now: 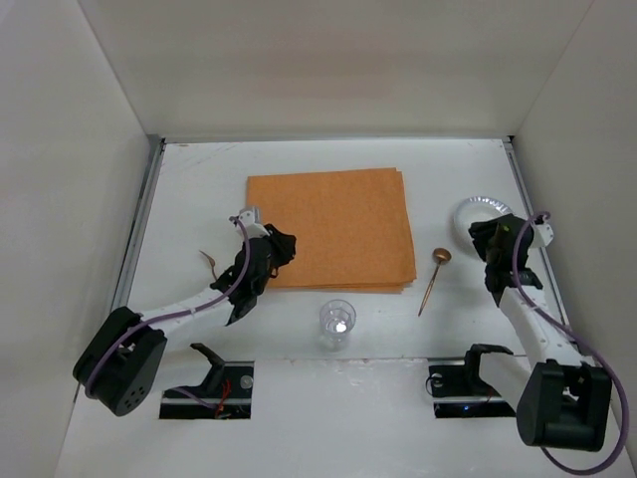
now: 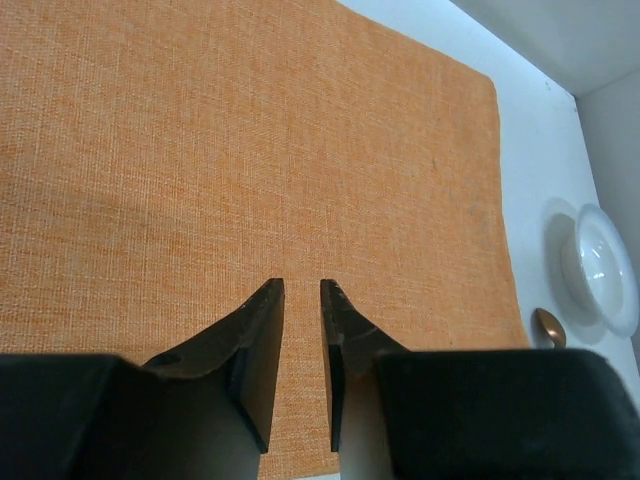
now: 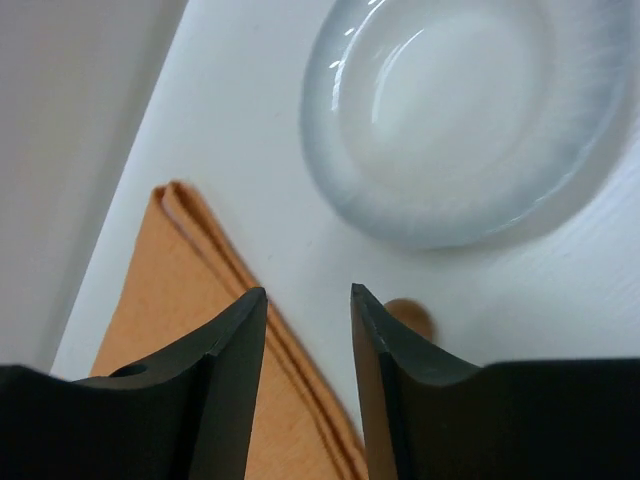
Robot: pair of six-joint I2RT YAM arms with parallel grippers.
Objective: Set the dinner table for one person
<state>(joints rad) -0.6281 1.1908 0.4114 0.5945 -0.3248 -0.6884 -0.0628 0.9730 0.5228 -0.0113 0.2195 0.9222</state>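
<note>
Step in hand, as I read it: the mat is down and the dishes are not yet on it. The desk [image 1: 199, 189] is the big white top with rails down its left and right edges. The orange placemat [image 1: 333, 224] lies flat mid-desk, nearer the far edge.

Your left hand [image 2: 302, 285] hovers over the mat's near-left corner, fingers a narrow slit apart, gripping nothing. Your right hand [image 3: 308, 292] hangs just short of the white bowl [image 1: 476, 209] by the right edge, fingers moderately apart, also empty.

Likely next move: take the bowl with the right hand and set it mid-mat. The bowl is far broader than the gap, so you need to pinch the near rim, not span it.

The spoon [image 1: 430, 284] lies on the desk between the mat's right edge and the bowl. The bowl's path to the mat crosses it, so lift clear. The glass [image 1: 337, 321] stands just off the mat's near edge, mid-desk, so mind your forearms there. A small brown item [image 1: 207, 261] lies by the left arm, mostly hidden, and I can't tell what it is.

Room is tight between the bowl and the right rail. There is more open room over the mat and along the far edge.
</note>
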